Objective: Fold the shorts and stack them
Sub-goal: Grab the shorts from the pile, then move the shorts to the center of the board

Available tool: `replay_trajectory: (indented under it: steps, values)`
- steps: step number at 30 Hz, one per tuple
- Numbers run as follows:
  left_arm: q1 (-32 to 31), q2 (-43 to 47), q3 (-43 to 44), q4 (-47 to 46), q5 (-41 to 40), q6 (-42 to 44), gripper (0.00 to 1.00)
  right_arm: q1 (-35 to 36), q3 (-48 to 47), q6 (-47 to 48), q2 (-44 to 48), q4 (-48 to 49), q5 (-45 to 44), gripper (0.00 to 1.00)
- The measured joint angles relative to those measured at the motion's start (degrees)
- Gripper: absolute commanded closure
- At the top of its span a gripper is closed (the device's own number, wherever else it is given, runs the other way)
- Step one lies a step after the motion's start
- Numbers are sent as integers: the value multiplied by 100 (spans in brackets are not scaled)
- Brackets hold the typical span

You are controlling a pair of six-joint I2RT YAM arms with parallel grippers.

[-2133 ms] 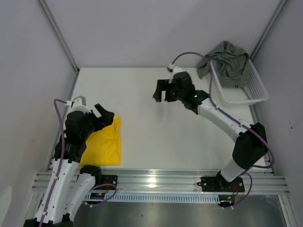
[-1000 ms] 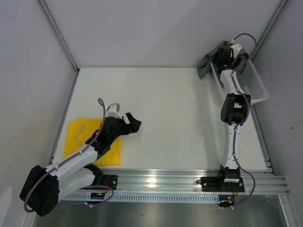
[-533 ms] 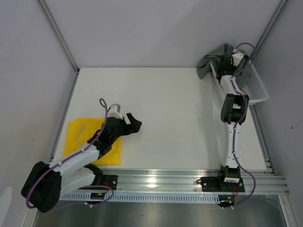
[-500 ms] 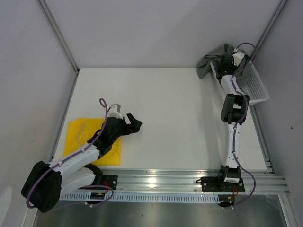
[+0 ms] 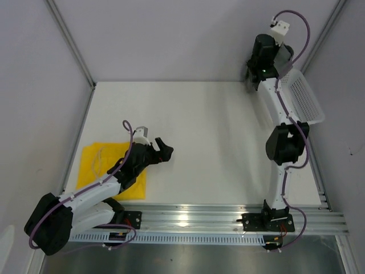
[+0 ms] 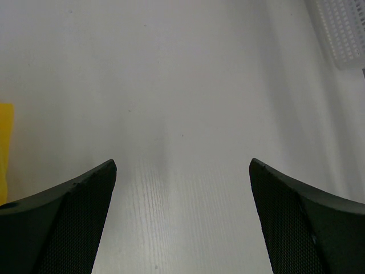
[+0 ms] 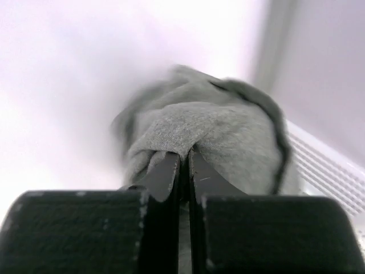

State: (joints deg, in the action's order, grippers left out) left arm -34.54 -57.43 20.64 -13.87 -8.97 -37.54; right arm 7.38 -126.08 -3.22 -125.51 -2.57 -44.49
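Note:
The yellow shorts [image 5: 100,165] lie folded flat at the table's front left; a sliver of them shows in the left wrist view [image 6: 4,142]. My left gripper [image 5: 162,151] hovers just to their right, open over bare table, with nothing between its fingers [image 6: 68,217]. My right gripper [image 7: 183,154] is shut on a fold of the grey-green shorts [image 7: 228,137], which bunch up over its tips. In the top view that gripper [image 5: 251,73] is raised at the back right, beside the basket, and the arm hides most of the cloth.
The white mesh basket [image 5: 302,100] stands at the back right against the wall; its corner shows in the left wrist view [image 6: 342,28]. Grey walls and metal posts enclose the table on three sides. A metal rail runs along the front.
My right gripper has shut on the grey-green shorts in the basket and lifted them up and out. The left arm has moved lower and to the right.

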Motion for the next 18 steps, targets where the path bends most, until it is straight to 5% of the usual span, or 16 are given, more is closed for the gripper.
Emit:
replay_trajectory:
  steps: [9,18]
  values:
    - [-66,850,-57,358,-389,-44,1,1637,396,-474,3335,-1241,1515,100]
    - [-74,3333,1174,2588,-903,-96,1,2684,1432,-1290,4940,-2907,3165,100]
